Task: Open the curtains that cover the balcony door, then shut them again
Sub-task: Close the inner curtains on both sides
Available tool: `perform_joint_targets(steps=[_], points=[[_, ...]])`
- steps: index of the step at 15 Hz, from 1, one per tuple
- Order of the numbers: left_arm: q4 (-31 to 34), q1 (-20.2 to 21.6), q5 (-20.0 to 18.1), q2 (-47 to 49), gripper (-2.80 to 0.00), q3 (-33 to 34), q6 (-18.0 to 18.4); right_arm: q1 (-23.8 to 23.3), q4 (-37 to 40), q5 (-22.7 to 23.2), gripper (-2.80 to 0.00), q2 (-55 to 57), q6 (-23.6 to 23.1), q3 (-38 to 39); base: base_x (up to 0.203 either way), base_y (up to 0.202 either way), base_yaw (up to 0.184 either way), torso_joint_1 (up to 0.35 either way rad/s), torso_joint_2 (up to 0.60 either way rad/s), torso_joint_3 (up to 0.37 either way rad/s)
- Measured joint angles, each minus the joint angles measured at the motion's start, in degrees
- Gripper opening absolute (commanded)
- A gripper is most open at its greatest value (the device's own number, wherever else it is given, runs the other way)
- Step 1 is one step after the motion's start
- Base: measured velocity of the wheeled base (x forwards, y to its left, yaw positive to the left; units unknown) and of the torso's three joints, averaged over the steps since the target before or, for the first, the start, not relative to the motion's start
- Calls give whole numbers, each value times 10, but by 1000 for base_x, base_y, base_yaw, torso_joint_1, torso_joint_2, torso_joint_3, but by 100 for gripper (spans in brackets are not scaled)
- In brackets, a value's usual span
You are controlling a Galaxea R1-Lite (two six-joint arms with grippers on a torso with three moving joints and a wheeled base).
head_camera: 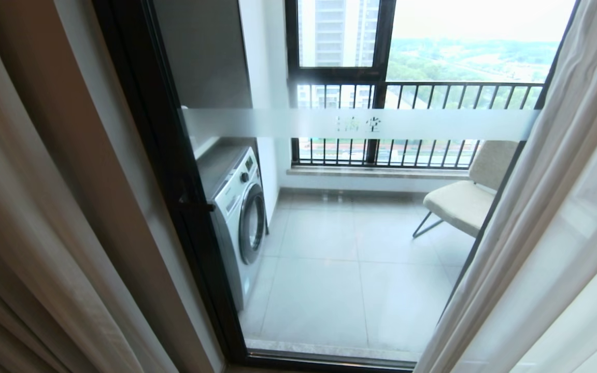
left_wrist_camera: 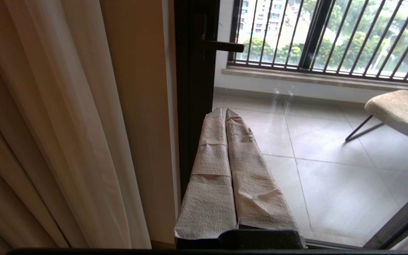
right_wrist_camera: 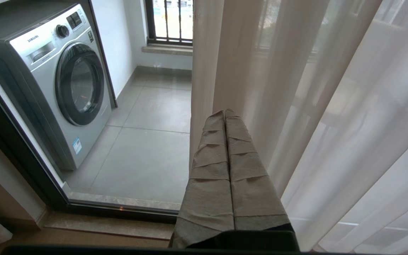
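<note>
Nearest the head camera: thick cream-beige pleated curtains [head_camera: 34,248] bunched at the left edge, thin sheer white curtain [head_camera: 552,223] hanging in folds at the right edge. Between the two, uncovered: tall balcony door [head_camera: 174,171] of glass in a thick black frame, crossed by a horizontal frosted white band [head_camera: 360,123] with small characters. Behind the glass: silver front-loading washing machine [head_camera: 239,212] at left, beige cushioned chair [head_camera: 464,199] on thin dark legs at right, grey floor tiles [head_camera: 350,280], black barred railing [head_camera: 412,124] at the outer window. Neither arm in the head view. Left gripper [left_wrist_camera: 225,113], fingers wrapped in pale cloth, pressed together on nothing, just beside the black door frame and its handle [left_wrist_camera: 223,46]. Right gripper [right_wrist_camera: 225,114], wrapped likewise, closed and empty, near the sheer folds, contact unclear.
</note>
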Motion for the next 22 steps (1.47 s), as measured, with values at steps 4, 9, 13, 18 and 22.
perform_joint_targets(steps=[4,9,13,18,22], points=[[0,0,0,0,-280,0,1,0,0,0,-280,0,0,0,0,0,0,0,0,0],[0,0,0,0,-280,0,0,0,0,0,-280,0,0,0,0,0,0,0,0,0],[0,0,0,0,-280,0,0,0,0,0,-280,0,0,0,0,110,-1,4,2,1],[0,0,0,0,-280,0,0,0,0,0,-280,0,0,0,0,190,-1,1,0,2],[0,0,0,0,-280,0,0,0,0,0,-280,0,0,0,0,62,1,2,1,1]])
